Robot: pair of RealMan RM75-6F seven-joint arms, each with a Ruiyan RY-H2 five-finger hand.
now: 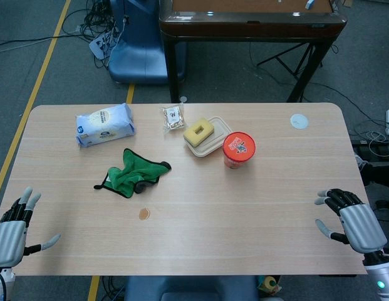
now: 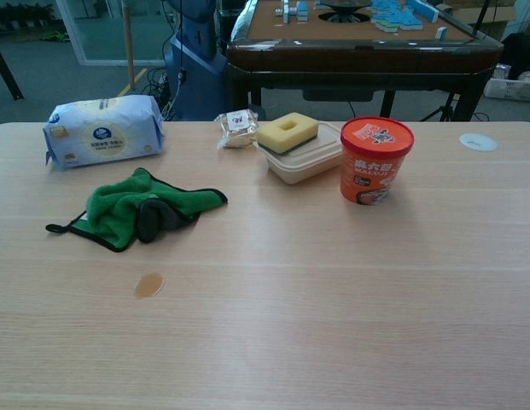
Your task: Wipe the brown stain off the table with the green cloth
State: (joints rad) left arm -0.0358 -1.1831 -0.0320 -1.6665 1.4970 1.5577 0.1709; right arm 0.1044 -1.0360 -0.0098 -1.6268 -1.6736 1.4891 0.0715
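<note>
The table [image 1: 257, 219] carried everything, light wood. Left hand [image 1: 12, 235] sat at the 8 o'clock corner, fingers spread wide, holding nothing. Right hand [image 1: 354, 219] sat at 4 o'clock, half open and empty. Both were well apart from the work. Wipes pack [image 1: 104, 124] lay at 10 o'clock. The green cloth [image 1: 133, 172] lay crumpled left of centre, the brown stain [image 1: 144, 214] just beyond it at its 6 o'clock, not touching. A lidded tub with sponge [image 1: 203, 137] and a red cup [image 1: 238, 149] stood at 1 o'clock, a snack packet [image 1: 173, 118] at 12. Wiping had not begun. Risks: a bunched cloth could be pinched by one edge only and drag unevenly, smearing the stain; a wide sweep could knock the cup.
</note>
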